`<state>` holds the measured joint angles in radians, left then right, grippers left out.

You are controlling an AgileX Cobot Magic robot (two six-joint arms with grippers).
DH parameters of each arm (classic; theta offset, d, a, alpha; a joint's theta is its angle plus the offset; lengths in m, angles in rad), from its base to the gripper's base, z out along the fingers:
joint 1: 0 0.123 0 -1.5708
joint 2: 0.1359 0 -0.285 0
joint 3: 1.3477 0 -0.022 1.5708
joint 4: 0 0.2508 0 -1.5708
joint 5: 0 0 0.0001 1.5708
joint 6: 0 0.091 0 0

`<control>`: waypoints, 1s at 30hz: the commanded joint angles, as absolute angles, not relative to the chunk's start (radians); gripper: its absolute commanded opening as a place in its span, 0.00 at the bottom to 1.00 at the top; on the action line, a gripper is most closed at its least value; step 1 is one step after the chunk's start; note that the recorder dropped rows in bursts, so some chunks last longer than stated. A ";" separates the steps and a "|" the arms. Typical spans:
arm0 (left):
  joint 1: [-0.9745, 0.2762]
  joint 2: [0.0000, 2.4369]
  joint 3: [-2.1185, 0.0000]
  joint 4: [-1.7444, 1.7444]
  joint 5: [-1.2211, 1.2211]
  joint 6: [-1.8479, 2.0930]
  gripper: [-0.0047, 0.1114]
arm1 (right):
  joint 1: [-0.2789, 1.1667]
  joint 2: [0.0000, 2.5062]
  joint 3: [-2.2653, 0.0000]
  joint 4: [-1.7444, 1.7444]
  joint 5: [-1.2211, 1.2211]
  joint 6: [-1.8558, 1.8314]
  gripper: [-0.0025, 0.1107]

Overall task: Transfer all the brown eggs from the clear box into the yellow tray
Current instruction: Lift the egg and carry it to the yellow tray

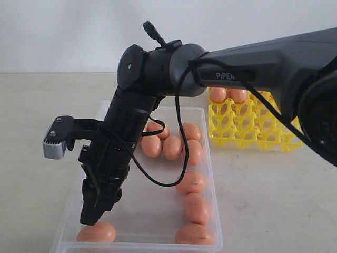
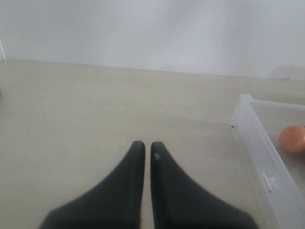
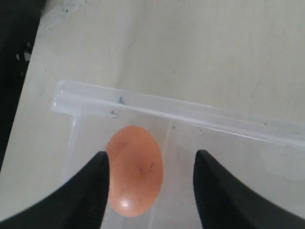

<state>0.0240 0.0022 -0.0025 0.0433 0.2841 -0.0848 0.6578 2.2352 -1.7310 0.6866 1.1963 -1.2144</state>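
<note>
The setting presented as a robotics test bench in a laboratory-type room. A plain beige tabletop (image 1: 274, 200) ran back to a bare white wall (image 1: 63, 31). A dark jointed robot arm (image 1: 263, 63), lettered on its casing, trailed a loose black cable (image 1: 178, 118) and carried a small grey camera unit (image 1: 54, 143) on a bracket. On the surface stood a clear box (image 1: 142, 221) holding brown eggs (image 1: 171, 147), with a yellow tray (image 1: 242, 124) beside it. Lighting was even and flat across all views.

A pale beige, matte bench (image 1: 37, 100) runs flat to its far edge, where a plain white wall (image 1: 63, 31) rises. A few tiny dark specks mark the bench surface.
</note>
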 commanded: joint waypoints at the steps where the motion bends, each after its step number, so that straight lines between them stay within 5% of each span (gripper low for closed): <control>1: 0.027 0.000 0.000 0.041 0.277 -0.083 0.08 | 0.660 2.230 -1.734 0.697 1.221 -1.203 0.44; 27: 0.027 0.000 0.000 0.041 0.277 -0.083 0.08 | 0.671 2.325 -1.721 0.671 1.111 -1.170 0.44; 30: 0.027 0.000 0.000 0.041 0.277 -0.083 0.08 | 0.671 2.325 -1.721 0.664 1.060 -1.122 0.34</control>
<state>0.0240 0.0022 -0.0025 0.0433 0.2841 -0.0848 0.6682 2.3199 -1.7229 0.6866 1.1248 -1.1528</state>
